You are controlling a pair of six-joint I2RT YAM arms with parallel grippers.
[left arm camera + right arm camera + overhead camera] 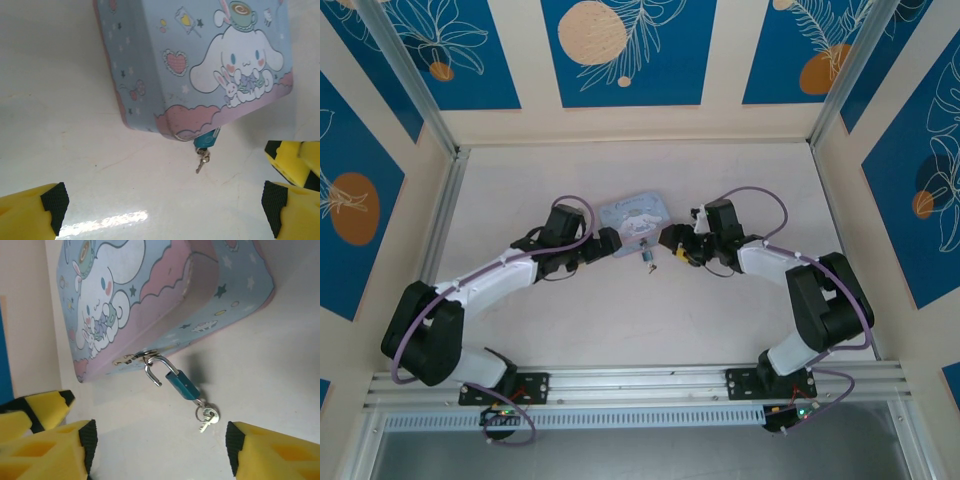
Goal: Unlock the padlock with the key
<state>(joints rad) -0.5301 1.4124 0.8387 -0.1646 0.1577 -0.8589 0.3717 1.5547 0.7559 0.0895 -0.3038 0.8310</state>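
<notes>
While the padlock [182, 384], shackle seemingly sprung and key [207, 419] at its base, hangs on the box [165, 295], left gripper [162, 202] and right gripper [160, 442] flank the box, jaws apart and empty.

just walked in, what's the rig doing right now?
A pale blue cartoon box sits mid-table. The padlock hangs from its hasp, the key dangling on a ring at its bottom; one shackle end looks free. The left gripper and right gripper are open on either side, close by, holding nothing.
</notes>
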